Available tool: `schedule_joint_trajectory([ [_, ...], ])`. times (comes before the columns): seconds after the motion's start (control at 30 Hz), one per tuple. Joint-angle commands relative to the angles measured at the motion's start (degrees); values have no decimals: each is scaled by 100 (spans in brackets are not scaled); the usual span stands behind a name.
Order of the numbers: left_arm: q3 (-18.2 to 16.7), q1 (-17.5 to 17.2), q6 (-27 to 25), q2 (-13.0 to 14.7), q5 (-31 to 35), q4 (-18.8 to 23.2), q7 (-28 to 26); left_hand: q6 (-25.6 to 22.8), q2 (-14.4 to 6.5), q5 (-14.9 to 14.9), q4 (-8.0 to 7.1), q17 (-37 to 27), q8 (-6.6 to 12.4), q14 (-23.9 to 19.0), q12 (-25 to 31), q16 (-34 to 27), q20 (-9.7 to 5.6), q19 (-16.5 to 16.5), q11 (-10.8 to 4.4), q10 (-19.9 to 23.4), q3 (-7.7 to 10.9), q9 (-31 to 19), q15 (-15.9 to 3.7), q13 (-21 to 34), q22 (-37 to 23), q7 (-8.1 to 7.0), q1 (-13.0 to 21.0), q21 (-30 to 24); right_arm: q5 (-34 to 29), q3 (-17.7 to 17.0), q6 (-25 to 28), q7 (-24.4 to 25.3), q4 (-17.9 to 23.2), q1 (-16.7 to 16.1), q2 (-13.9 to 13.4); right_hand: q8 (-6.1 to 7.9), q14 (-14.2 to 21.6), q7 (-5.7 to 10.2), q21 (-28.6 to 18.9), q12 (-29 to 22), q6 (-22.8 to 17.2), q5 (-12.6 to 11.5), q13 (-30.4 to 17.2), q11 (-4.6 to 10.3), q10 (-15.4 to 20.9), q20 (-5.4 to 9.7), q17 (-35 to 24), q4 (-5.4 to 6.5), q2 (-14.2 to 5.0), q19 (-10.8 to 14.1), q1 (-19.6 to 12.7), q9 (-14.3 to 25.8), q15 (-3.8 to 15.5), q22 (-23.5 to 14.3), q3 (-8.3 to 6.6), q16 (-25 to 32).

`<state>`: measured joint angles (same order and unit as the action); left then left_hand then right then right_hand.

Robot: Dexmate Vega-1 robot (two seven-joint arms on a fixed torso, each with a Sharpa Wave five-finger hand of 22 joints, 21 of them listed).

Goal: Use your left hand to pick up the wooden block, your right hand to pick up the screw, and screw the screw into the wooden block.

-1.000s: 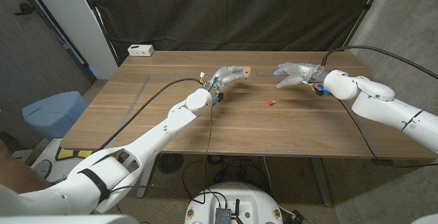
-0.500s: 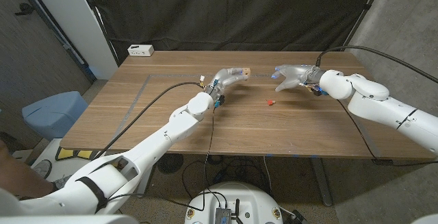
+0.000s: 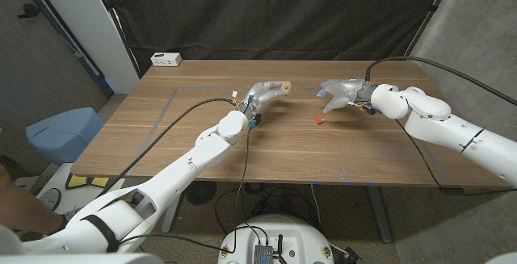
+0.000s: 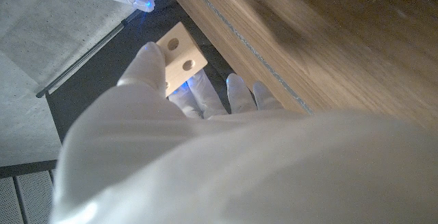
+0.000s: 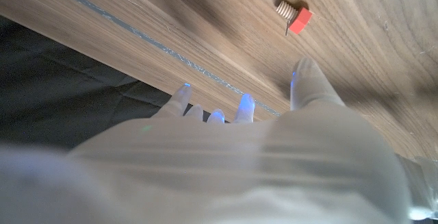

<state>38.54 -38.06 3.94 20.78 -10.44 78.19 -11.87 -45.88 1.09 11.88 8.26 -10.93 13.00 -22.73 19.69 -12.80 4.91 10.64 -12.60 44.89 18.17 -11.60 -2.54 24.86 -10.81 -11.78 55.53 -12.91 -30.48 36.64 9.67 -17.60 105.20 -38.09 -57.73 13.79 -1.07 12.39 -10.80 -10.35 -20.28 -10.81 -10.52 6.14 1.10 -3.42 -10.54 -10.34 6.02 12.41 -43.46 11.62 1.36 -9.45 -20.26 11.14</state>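
My left hand [image 3: 267,91] holds a small pale wooden block [image 3: 287,84] above the far middle of the table. In the left wrist view the wooden block [image 4: 179,61] shows two round holes, pinched between the fingers [image 4: 147,66]. A red-headed screw [image 3: 319,120] lies on the table, right of the block and nearer the front. My right hand [image 3: 339,93] hovers just behind and right of the screw, fingers spread, nothing in it. In the right wrist view the screw [image 5: 294,16] lies on its side beyond the fingertips [image 5: 303,70].
A white power strip [image 3: 166,58] sits at the table's far left corner. A black cable [image 3: 174,119] trails along my left arm over the table. A black curtain hangs behind the table [image 3: 202,147].
My right hand has moved left, closer to the screw. My left hand with the block has shifted slightly left and toward the front. The screw has not moved.
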Motion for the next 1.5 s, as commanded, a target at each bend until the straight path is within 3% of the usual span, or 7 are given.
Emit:
schedule_joint_trajectory([
  [0.03,-40,-16,-39,68,18,60,-47,-66,-50,25,5,-13,10,10,-13,22,-11,-39,-12,77,-7,-13,-432,16,-12,0,18,13,-497,126,39,-203,72,11,75,38,20,2,-49,-20,-66,-6,-21,-26,4,-15,-30,17,3,79,-82,21,-39,-23,-44,33],
  [0.67,-13,86,69,-15,15,-128,-2,-76,-81,31,6,-12,1,31,-33,32,13,-66,-11,100,-28,-15,-434,40,-13,2,31,28,-1171,289,180,-465,159,-2,210,117,24,-79,-49,-20,-231,9,-24,-45,-25,-54,-43,37,79,148,-149,48,-61,-22,-72,36],
  [0.93,4,115,91,-47,18,-184,9,-92,-89,35,15,-10,2,19,-44,29,13,-72,-10,106,-34,-15,-438,50,-13,5,50,32,-1491,389,195,-632,162,38,272,232,28,-129,-36,-28,-446,19,-26,-32,-22,-72,-50,46,114,166,-214,89,-3,-22,-107,38],
  [1.5,21,202,147,-120,14,-346,28,-116,-98,35,19,-9,0,-1,-62,24,18,-90,-10,128,-55,-15,-446,68,-14,6,65,40,-1738,461,221,-770,70,46,453,281,31,-179,-29,-28,-487,24,-28,-56,-36,-82,-58,61,141,188,-249,129,-1,-23,-134,42],
])
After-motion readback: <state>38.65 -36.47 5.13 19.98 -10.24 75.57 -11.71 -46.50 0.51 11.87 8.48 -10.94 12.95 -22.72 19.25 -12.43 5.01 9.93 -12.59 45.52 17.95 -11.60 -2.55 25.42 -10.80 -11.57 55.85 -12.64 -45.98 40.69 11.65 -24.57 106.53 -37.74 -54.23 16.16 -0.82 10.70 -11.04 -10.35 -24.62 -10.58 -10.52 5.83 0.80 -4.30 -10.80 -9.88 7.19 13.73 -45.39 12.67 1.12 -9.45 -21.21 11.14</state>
